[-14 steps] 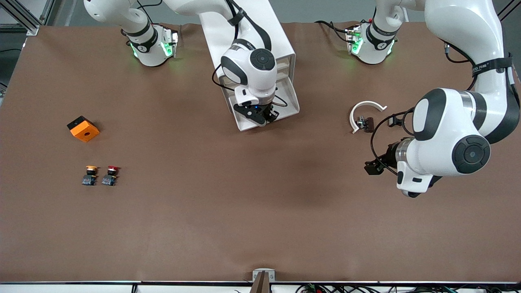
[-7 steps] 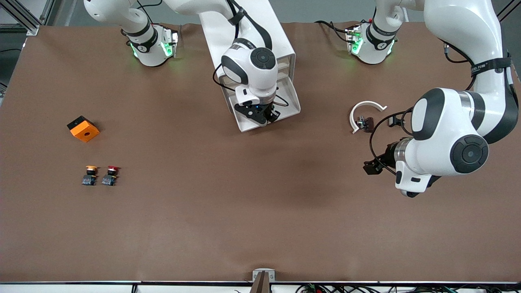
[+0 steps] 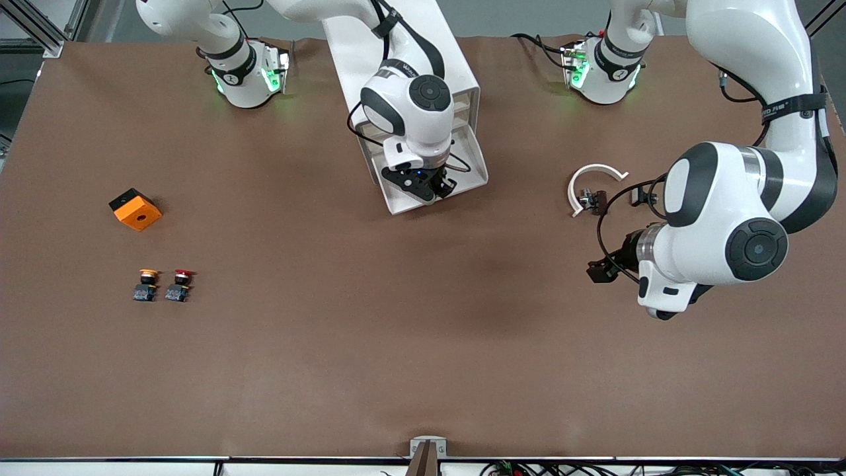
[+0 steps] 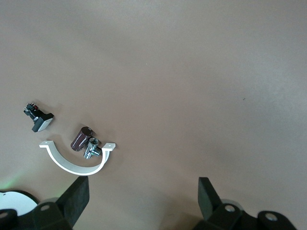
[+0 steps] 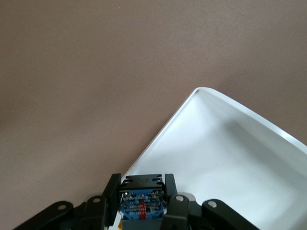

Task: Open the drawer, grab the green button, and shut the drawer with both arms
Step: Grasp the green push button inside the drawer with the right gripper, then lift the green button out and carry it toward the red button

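The white cabinet [image 3: 456, 66] stands at the middle of the table between the arms' bases, with its lowest drawer [image 3: 474, 166] pulled out. My right gripper [image 3: 423, 188] hangs over that drawer's front corner, shut on a button. In the right wrist view the button's black-and-blue body [image 5: 142, 199] sits clamped between the fingers [image 5: 169, 184]. Its cap is hidden. The drawer's white wall [image 5: 230, 143] shows beside it. My left gripper [image 3: 598, 271] waits open over bare table toward the left arm's end, and nothing sits between its fingertips [image 4: 144, 189].
An orange block [image 3: 135, 209] lies toward the right arm's end. Nearer the camera are a yellow-orange-capped button [image 3: 146, 284] and a red-capped one [image 3: 180, 284]. A white curved clip [image 3: 591, 182] [image 4: 76, 165] with small metal parts [image 4: 86, 143] lies near the left gripper.
The right gripper, with the button in it, has edged slightly toward the left arm's end over the drawer. The left arm has drifted a little toward the table's middle.
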